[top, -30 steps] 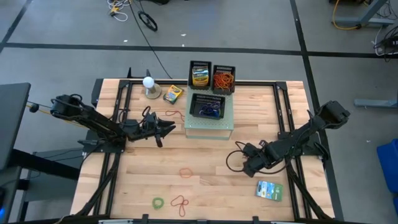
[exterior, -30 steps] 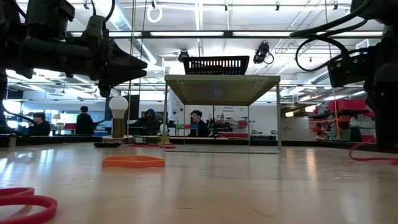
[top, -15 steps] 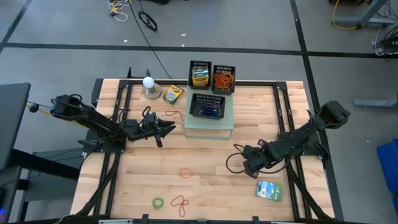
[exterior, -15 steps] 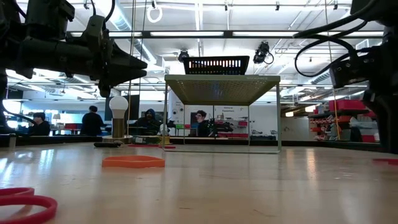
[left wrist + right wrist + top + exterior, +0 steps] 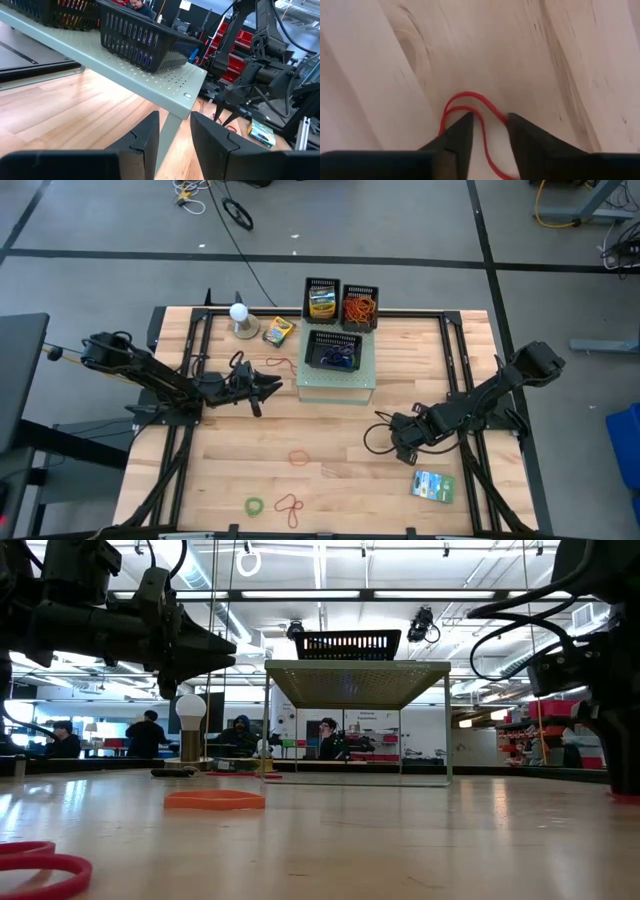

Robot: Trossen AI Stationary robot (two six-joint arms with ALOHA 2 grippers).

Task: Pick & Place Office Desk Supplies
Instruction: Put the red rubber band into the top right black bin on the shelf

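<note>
My right gripper [image 5: 490, 118] points down at the table near its right edge [image 5: 400, 444], open over a thin red rubber band [image 5: 470, 99]. The band lies flat on the wood; its looped end shows just past the fingertips, and one strand [image 5: 486, 145] runs back through the gap. My left gripper [image 5: 174, 115] hangs level and open at the table's left [image 5: 270, 387], facing the green shelf [image 5: 338, 385], with nothing between its fingers. A green-blue packet [image 5: 433, 486] lies near the right front corner. My right gripper comes at the red band from above, a fingertip [image 5: 466, 120] on each side of one strand near the looped end. The band lies slack on the table. I cannot tell whether the fingertips touch it.
A black basket [image 5: 334, 352] stands on the shelf, and two more hold a crayon box [image 5: 321, 302] and orange bands [image 5: 360, 308] behind it. On the table lie a crayon box [image 5: 278, 331], a white ball lamp [image 5: 240, 318], and red [image 5: 278, 365], orange [image 5: 299, 457], green [image 5: 255, 505] and red [image 5: 290, 508] bands.
My right gripper has rolled a little about its own line while pointing down. In the low view, the red band that looped out beside it a second ago has drawn in to a small bit at its foot.
</note>
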